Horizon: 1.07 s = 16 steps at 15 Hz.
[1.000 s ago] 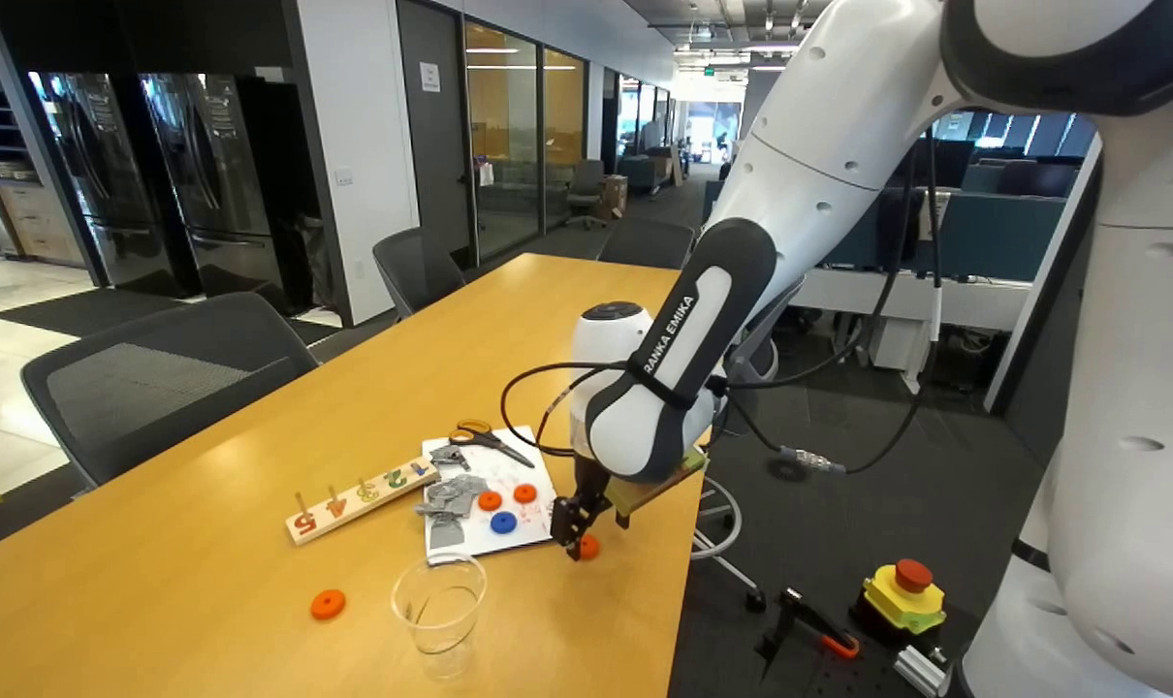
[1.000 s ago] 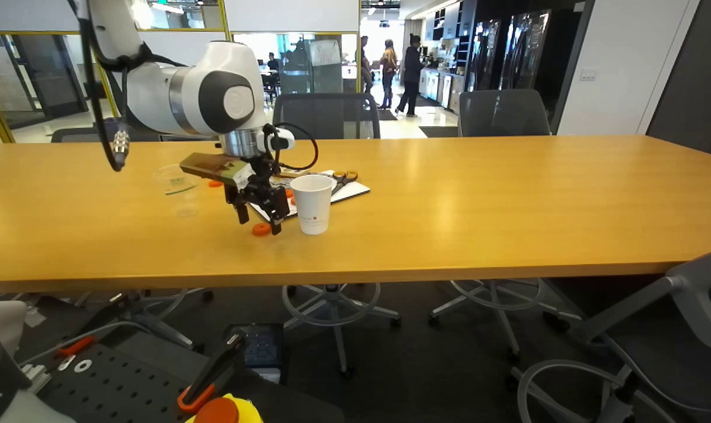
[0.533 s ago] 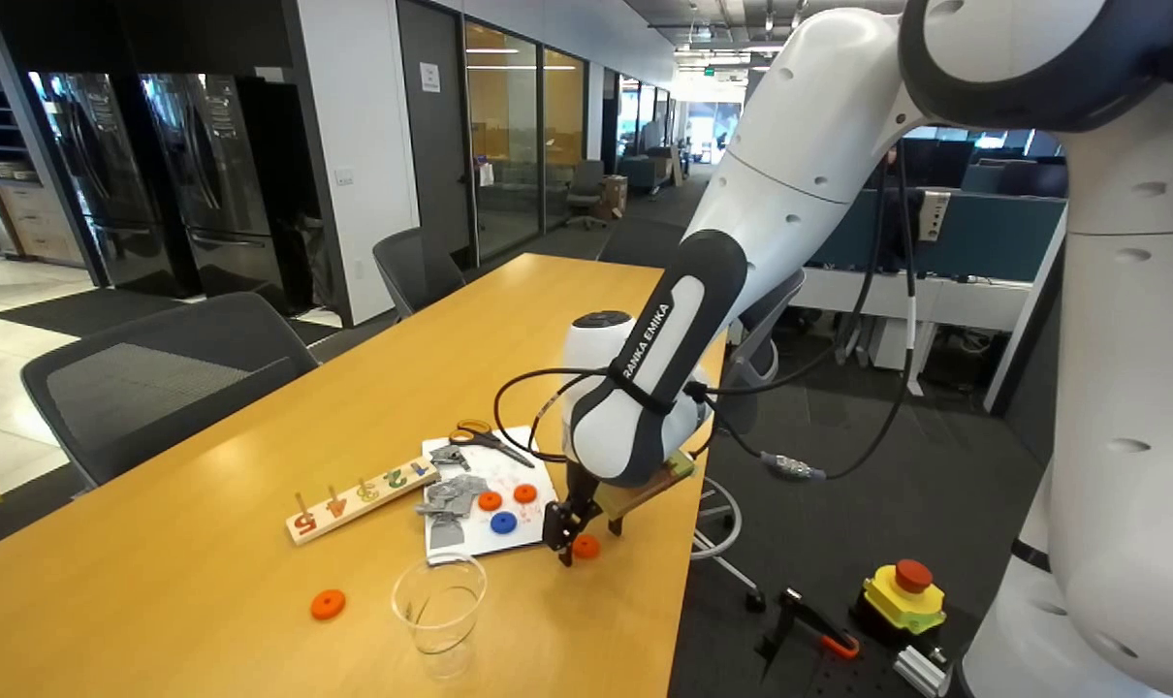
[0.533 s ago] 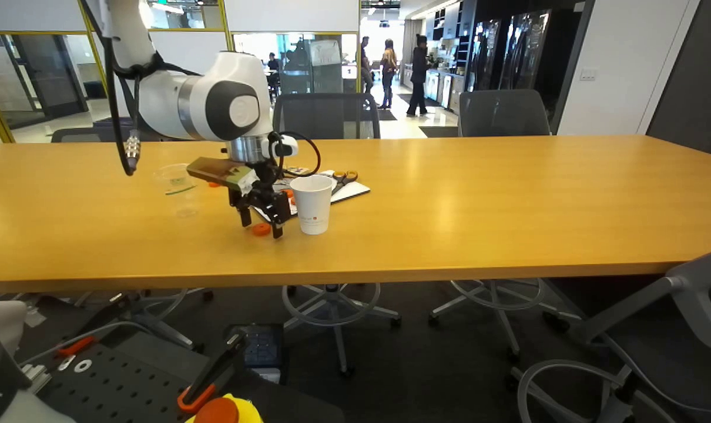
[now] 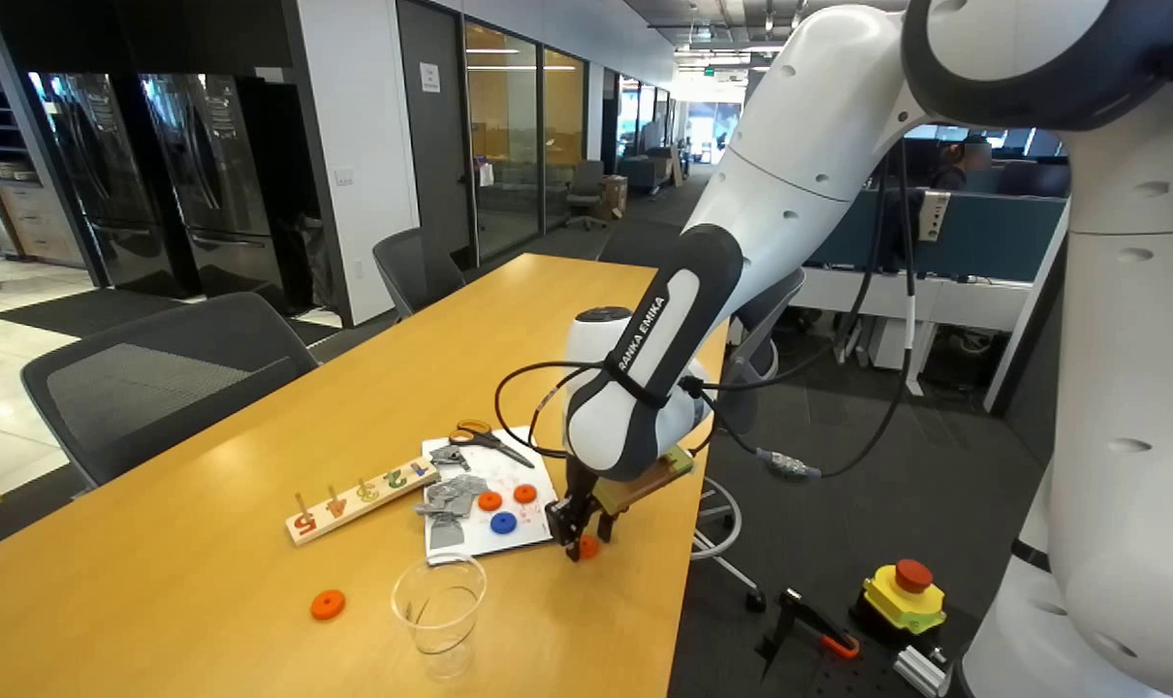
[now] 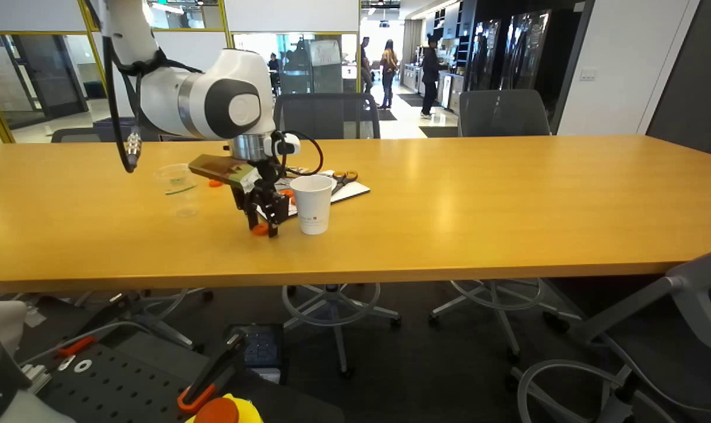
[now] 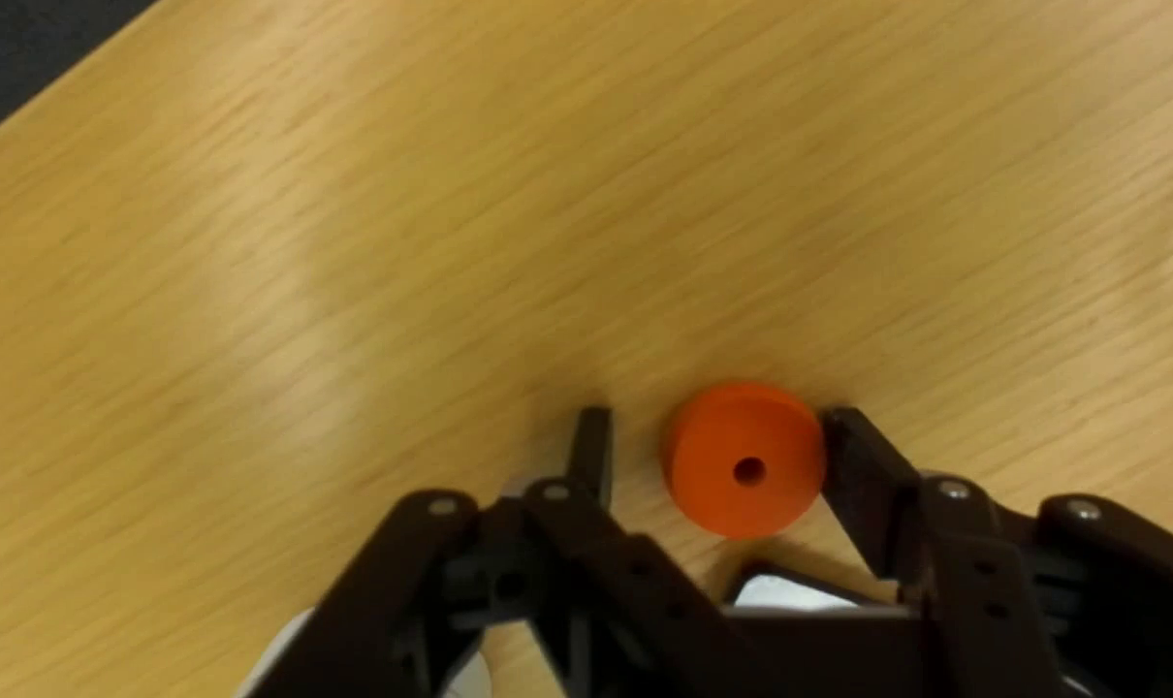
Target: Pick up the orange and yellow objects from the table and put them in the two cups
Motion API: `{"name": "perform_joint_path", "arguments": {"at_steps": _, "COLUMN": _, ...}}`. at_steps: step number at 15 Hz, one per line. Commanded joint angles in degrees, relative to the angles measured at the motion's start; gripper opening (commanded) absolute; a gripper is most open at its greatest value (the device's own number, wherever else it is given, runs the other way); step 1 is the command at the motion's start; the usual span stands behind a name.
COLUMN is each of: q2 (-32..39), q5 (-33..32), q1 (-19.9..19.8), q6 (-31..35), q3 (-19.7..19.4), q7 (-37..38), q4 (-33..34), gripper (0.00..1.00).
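My gripper reaches down to the table around an orange disc with a hole in it. Its right finger touches or nearly touches the disc; a gap separates the left finger from it, so the jaws stand partly open. Two more orange discs lie on a white board, and another orange disc lies on bare wood beside the clear cup. The white cup stands close to the gripper, hidden in an exterior view by the arm. Yellow discs cannot be made out.
The white board carries a blue disc, grey scraps and scissors. A wooden peg strip with coloured numbers lies beside it. The table edge runs near the gripper.
The gripper has come down slightly and its fingers have drawn closer together around the orange disc, which has hardly moved. Both cups and the other discs are where they were.
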Motion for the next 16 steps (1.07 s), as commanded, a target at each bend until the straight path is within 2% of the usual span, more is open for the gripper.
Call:
{"name": "perform_joint_path", "arguments": {"at_steps": 1, "q2": -0.43, "q5": 1.23, "q1": 0.65, "q6": -1.12, "q3": -0.32, "q7": -1.28, "q4": 0.66, "gripper": 0.27}}
{"name": "perform_joint_path", "arguments": {"at_steps": 2, "q2": -0.74, "q5": 1.04, "q1": 0.76, "q6": -1.67, "q3": -0.45, "q7": -1.04, "q4": 0.64, "gripper": 0.20}}
{"name": "perform_joint_path", "arguments": {"at_steps": 3, "q2": -1.55, "q5": 1.22, "q1": 0.77, "q6": -2.47, "q3": -0.22, "q7": -1.24, "q4": 0.47, "gripper": 0.20}}
{"name": "perform_joint_path", "arguments": {"at_steps": 4, "q2": -2.97, "q5": 3.93, "q1": -0.55, "q6": -4.29, "q3": 1.79, "q7": -4.57, "q4": 0.20, "gripper": 0.21}}
{"name": "perform_joint_path", "arguments": {"at_steps": 7, "q2": -8.01, "q5": 8.34, "q1": -1.39, "q6": -8.63, "q3": 3.86, "q7": -9.84, "q4": -0.41, "gripper": 0.22}}
{"name": "perform_joint_path", "arguments": {"at_steps": 9, "q2": -12.34, "q5": 10.32, "q1": -1.08, "q6": -13.26, "q3": 3.78, "q7": -12.41, "q4": 0.08, "gripper": 0.22}}
{"name": "perform_joint_path", "arguments": {"at_steps": 12, "q2": -17.65, "q5": 8.04, "q1": -0.37, "q6": -17.71, "q3": 1.59, "q7": -10.26, "q4": 1.83, "gripper": 0.21}}
{"name": "perform_joint_path", "arguments": {"at_steps": 16, "q2": -20.21, "q5": 1.35, "q1": -1.52, "q6": -14.38, "q3": -0.61, "q7": -6.15, "q4": 3.60, "gripper": 0.21}}
